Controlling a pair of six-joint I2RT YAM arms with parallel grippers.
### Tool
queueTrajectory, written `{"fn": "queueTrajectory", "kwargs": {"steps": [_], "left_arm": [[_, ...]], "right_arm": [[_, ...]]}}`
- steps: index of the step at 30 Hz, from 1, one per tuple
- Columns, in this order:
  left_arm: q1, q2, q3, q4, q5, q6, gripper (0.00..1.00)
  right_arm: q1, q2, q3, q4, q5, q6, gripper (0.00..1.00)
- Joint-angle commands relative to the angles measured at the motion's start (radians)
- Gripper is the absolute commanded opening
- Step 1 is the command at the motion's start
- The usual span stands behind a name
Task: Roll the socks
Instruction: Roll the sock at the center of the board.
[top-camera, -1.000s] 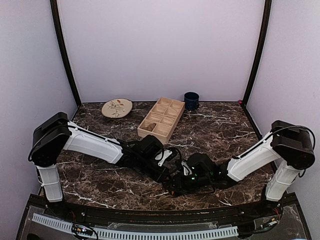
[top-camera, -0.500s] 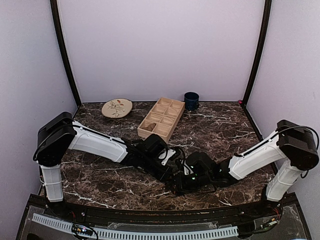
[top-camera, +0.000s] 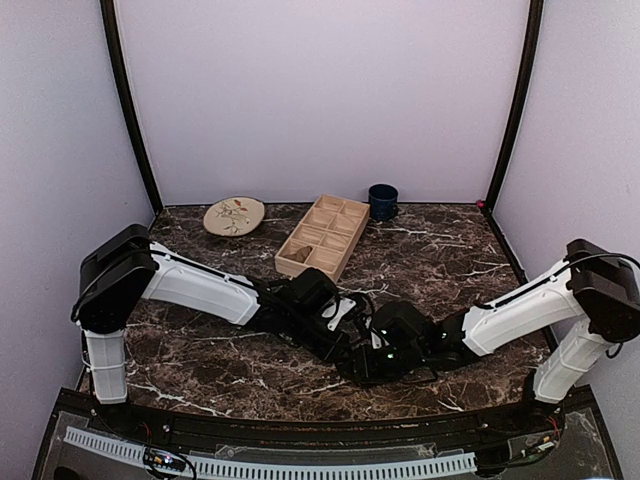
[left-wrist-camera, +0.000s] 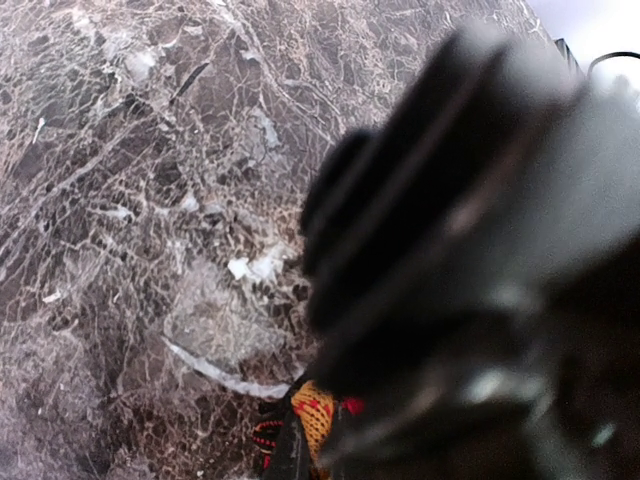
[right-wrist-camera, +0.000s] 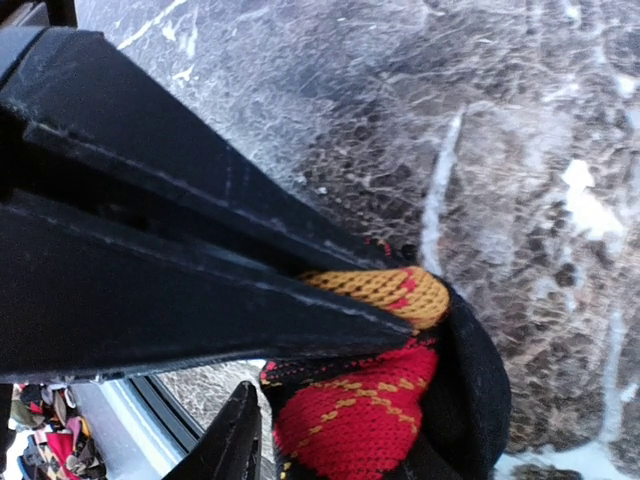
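Only one of the socks shows, black with red and orange argyle (right-wrist-camera: 370, 420), bunched into a roll on the dark marble table (top-camera: 200, 350). In the top view both grippers meet over it near the front middle and hide it. My right gripper (right-wrist-camera: 330, 360) has its jaws partly apart on the roll: its fingers stand on either side of the red part. My left gripper (left-wrist-camera: 300, 450) is shut on an orange corner of the sock (left-wrist-camera: 312, 420). The right gripper's blurred body (left-wrist-camera: 470, 250) fills that view.
At the back of the table stand a flowered plate (top-camera: 234, 215), a wooden compartment tray (top-camera: 322, 238) and a dark blue cup (top-camera: 382, 201). The table's front rail (top-camera: 300, 425) runs in front of the grippers. Black posts and pale walls close in the sides.
Both arms have reached a little farther right, with the grippers still together over the sock. The right jaws have spread slightly.
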Motion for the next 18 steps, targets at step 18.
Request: {"fn": "queueTrajectory", "kwargs": {"steps": [18], "left_arm": [[-0.069, 0.083, 0.018, -0.118, 0.142, -0.003, 0.0]], "right_arm": [[-0.011, -0.135, 0.006, -0.098, 0.193, -0.04, 0.36]]}}
